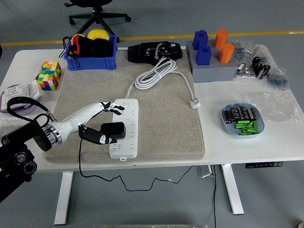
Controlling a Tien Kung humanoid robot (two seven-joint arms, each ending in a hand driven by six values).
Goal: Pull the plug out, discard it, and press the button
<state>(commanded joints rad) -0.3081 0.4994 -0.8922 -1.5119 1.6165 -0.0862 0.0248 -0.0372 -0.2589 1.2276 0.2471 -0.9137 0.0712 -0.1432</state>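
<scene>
1. At the near left, the left hand (102, 124) is seen reaching in over the grey felt mat (161, 128). Its thumb and lower fingers are held open beside the black plug adapter (114, 130), while the upper fingers (114, 107) are laid extended on the white power strip (125, 127).
2. The black plug adapter is seated against the left side of the white power strip, about midway along it, and a thin black cable (80, 156) is led from it over the near table edge.
3. The near edge of the white table (247, 152) is left bare to the right of the mat; open mat is found between the strip and the mat's right edge.
4. To the right, a pale blue plate (227, 127) is filled with dark cylindrical pieces at the back and green pieces in front.
5. A coiled white cord (154, 76) lies on the mat's far part, with its white plug (194, 102) near the mat's right edge.
6. At the far left, a blue plastic bin (91, 61) is packed with black and yellow objects; a multicoloured cube (49, 75) stands beside it.
7. At the far right, a grey block (213, 72) holds blue and orange pegs.
</scene>
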